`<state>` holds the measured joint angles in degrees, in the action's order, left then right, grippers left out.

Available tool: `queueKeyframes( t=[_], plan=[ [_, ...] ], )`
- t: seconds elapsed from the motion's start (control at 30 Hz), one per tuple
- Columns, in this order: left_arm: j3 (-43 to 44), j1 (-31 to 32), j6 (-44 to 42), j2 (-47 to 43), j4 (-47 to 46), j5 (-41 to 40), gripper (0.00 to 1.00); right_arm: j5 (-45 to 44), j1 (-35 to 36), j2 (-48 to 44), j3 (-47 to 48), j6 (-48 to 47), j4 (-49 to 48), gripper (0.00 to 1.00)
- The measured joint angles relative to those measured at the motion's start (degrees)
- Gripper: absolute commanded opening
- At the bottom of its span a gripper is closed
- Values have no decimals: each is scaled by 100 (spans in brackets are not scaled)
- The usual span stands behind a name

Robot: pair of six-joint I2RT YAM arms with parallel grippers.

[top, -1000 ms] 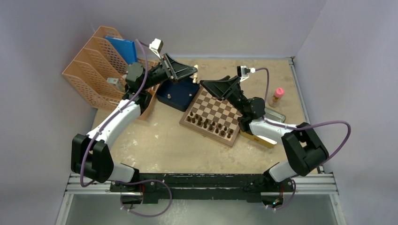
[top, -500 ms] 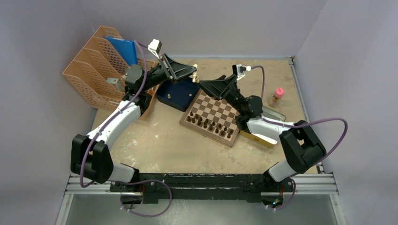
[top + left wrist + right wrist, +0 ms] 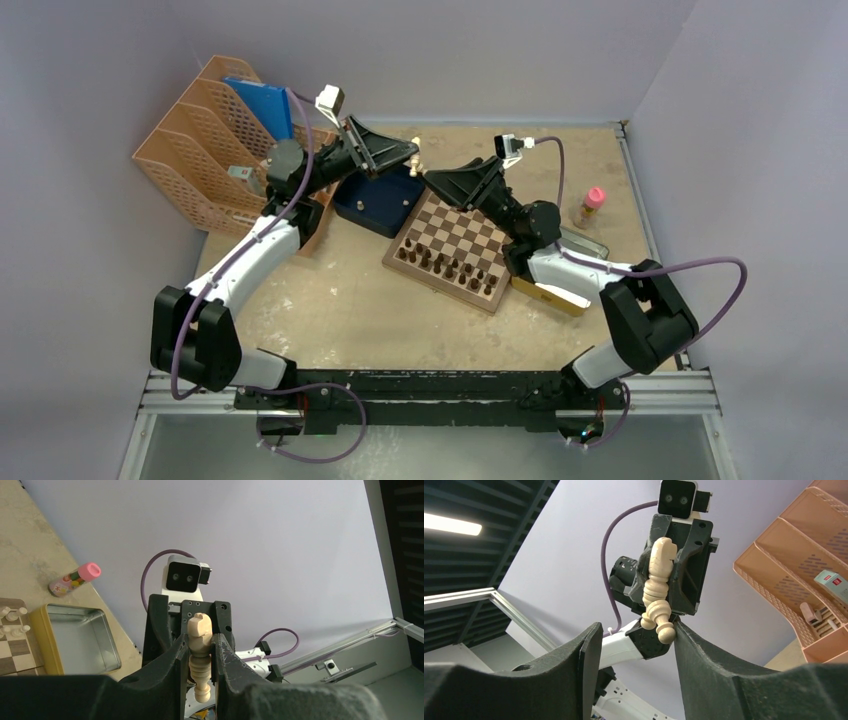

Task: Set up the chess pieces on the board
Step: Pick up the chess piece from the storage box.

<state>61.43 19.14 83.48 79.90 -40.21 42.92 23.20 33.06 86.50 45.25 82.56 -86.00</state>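
My left gripper (image 3: 201,642) is shut on a light beige chess piece (image 3: 201,650), held in the air above the table's far side (image 3: 415,160). My right gripper (image 3: 635,627) stands open just below it, and the piece's rounded end (image 3: 666,632) touches the tip of one finger (image 3: 684,640). In the top view the two grippers meet tip to tip, the left gripper (image 3: 411,156) above the blue tray and the right gripper (image 3: 432,179) by the board's far corner. The board (image 3: 470,232) lies mid-table with dark pieces (image 3: 445,265) along its near side. A few beige pieces (image 3: 12,620) stand on it.
A dark blue tray (image 3: 378,203) sits left of the board. A yellow-rimmed tin (image 3: 550,296) lies at its right, under the right arm. A pink-capped bottle (image 3: 592,205) stands at the far right. An orange file organizer (image 3: 205,150) fills the far left corner.
My right gripper has moved up and left toward the piece held by the left gripper, and its jaws have narrowed. The left gripper has hardly moved.
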Motion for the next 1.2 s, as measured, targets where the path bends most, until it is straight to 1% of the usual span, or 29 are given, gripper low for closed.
queueKeyframes(
  t=[0.27,0.5,0.6,0.73,0.83,1.1,1.2],
  plan=[
    [-61,0,-9,0,2,-24,0,-13,0,0,-2,0,-4,47],
    [-116,0,-35,0,4,-74,0,-52,0,0,-74,15,-15,33],
    [-120,0,-98,0,46,-105,0,-129,0,0,-142,33,-17,23],
    [-125,0,-201,0,96,-125,0,-199,0,0,-192,20,74,8],
    [-125,0,-393,-13,247,-160,0,-295,0,-63,-323,7,181,0],
    [-125,0,-1152,-219,839,-330,0,-426,-17,-439,-525,-518,852,0],
    [-120,0,-1720,-367,1241,-457,0,-439,-76,-682,-527,-1038,1534,1]
  ],
)
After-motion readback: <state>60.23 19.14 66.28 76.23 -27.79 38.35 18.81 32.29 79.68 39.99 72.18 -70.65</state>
